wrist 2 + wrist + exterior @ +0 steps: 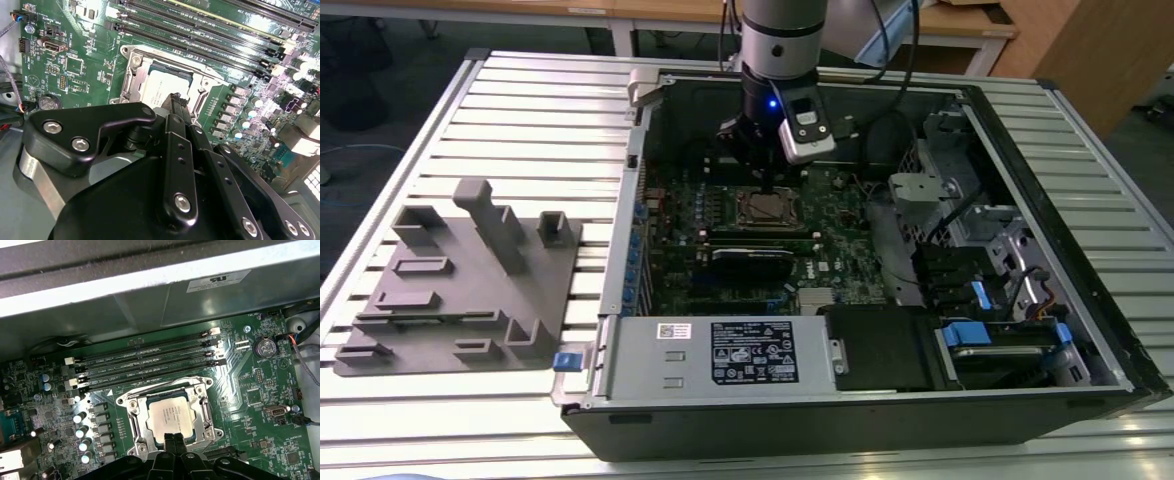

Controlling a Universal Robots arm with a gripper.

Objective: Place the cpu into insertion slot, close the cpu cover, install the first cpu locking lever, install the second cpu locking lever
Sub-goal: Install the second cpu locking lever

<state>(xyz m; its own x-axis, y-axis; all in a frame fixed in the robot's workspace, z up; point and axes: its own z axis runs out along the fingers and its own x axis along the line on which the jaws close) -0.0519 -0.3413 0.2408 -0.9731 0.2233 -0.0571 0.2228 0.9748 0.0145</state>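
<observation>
Sitting in the insertion slot (170, 412) on the green motherboard (260, 400), we see the cpu (169, 416), silver top up, the cpu cover (206, 407) framing it. Our gripper (173, 439) hovers at its edge, fingers (175, 107) pressed together, holding nothing, memory slots (145, 362) beyond.

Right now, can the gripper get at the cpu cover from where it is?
Probably yes. The gripper hangs just above the cpu cover, its tip at the edge of the frame around the cpu. The memory slots lie off to one side.
</observation>
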